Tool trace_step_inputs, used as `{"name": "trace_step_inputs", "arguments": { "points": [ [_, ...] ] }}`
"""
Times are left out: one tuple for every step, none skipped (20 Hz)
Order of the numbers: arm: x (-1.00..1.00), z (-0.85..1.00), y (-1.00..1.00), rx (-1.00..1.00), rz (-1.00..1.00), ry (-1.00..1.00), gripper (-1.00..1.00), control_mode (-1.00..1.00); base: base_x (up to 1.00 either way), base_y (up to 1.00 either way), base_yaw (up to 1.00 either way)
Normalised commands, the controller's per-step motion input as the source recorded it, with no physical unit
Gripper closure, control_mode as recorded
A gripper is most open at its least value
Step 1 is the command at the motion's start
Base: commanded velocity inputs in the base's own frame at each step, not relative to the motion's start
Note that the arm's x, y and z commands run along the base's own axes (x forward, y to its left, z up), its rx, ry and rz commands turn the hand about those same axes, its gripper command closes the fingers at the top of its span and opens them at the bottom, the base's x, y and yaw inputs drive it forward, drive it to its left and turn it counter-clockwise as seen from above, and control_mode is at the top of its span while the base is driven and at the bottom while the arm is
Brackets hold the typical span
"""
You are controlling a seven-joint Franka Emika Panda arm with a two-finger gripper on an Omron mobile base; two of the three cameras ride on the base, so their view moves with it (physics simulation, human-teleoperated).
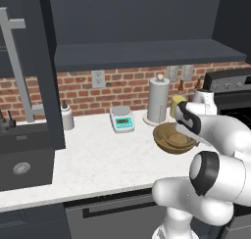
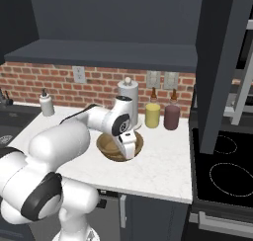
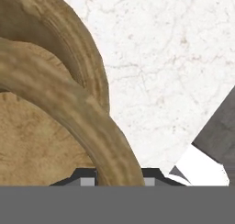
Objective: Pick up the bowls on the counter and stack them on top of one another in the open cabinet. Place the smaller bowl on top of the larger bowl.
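A wide brown wooden bowl [image 1: 171,137] [image 2: 111,147] with a tan rim is at the right part of the white marble counter [image 1: 108,159] [image 2: 163,171], slightly tilted. My gripper [image 1: 190,132] [image 2: 127,147] [image 3: 118,178] is shut on a smaller inner bowl's rim, which runs between the fingertips in the hand view. In that view a second brown curved band [image 3: 78,44] lies just outside the gripped rim [image 3: 69,103]; it belongs to the wide bowl. The dark cabinet shelf [image 1: 147,54] [image 2: 108,55] runs above the counter.
A paper towel roll [image 1: 158,100], a small scale [image 1: 122,119] and a soap bottle [image 1: 66,116] stand along the brick wall. Yellow and maroon bottles [image 2: 152,115] [image 2: 171,116] are behind the bowl. A sink [image 1: 22,157] lies left, a stove [image 2: 222,171] right. An open cabinet door [image 2: 222,62] hangs right.
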Motion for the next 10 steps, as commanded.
{"name": "trace_step_inputs", "arguments": {
  "points": [
    [0.04,-0.04,-0.11,0.00,-0.06,0.05,1.00,-1.00,0.00,0.00,0.00],
    [0.09,0.00,-0.04,0.00,-0.05,0.01,1.00,-1.00,0.00,0.00,0.00],
    [0.11,0.00,0.00,0.00,-0.02,0.00,1.00,-1.00,0.00,0.00,0.00],
    [0.10,0.00,0.00,0.00,-0.02,0.00,1.00,-1.00,0.00,0.00,0.00],
    [0.11,0.00,0.00,0.00,-0.02,0.00,1.00,-1.00,0.00,0.00,0.00],
    [0.16,0.00,0.00,0.00,-0.01,0.00,1.00,-1.00,0.00,0.00,0.00],
    [0.17,0.00,0.00,0.00,-0.01,0.00,1.00,-1.00,0.00,0.00,0.00],
    [0.19,0.00,0.00,0.00,0.00,0.00,1.00,-1.00,0.00,0.00,0.00],
    [0.19,0.00,0.00,0.00,0.00,0.00,1.00,-1.00,0.00,0.00,0.00],
    [0.19,0.00,0.00,0.00,0.00,0.00,1.00,-1.00,0.00,0.00,0.00]
  ]
}}
